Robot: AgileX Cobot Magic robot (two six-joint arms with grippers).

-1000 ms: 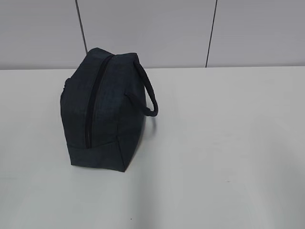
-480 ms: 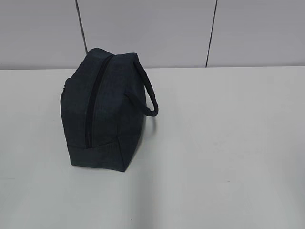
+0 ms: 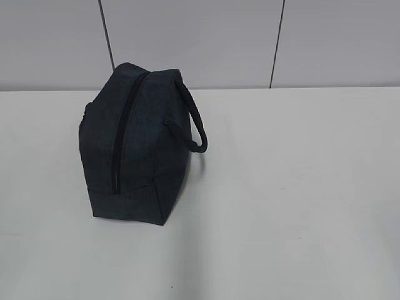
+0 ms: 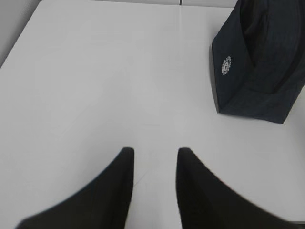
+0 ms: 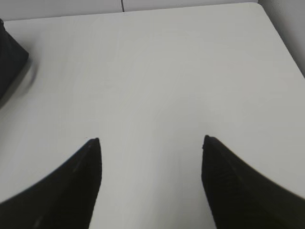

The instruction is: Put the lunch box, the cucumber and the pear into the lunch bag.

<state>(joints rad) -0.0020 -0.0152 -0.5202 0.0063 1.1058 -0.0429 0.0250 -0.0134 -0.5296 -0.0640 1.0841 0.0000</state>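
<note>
Pale grey wall panels with dark seams back a plain white table (image 3: 294,187). On it, toward nine o'clock in the exterior view, stands the lunch bag (image 3: 134,147), dark navy, upright, its black zipper (image 3: 122,134) running closed along the top ridge and its loop handle (image 3: 190,122) arching off toward three o'clock. Neither the lunch box, the cucumber nor the pear shows in any view. From the left wrist, the left gripper (image 4: 155,157) hangs over bare table, fingers apart with a narrow gap and nothing between them; the bag sits at about one o'clock, its round white logo (image 4: 225,66) facing the camera. From the right wrist, the right gripper (image 5: 151,145) has fingers spread wide and empty, a corner of the bag at ten o'clock
</note>
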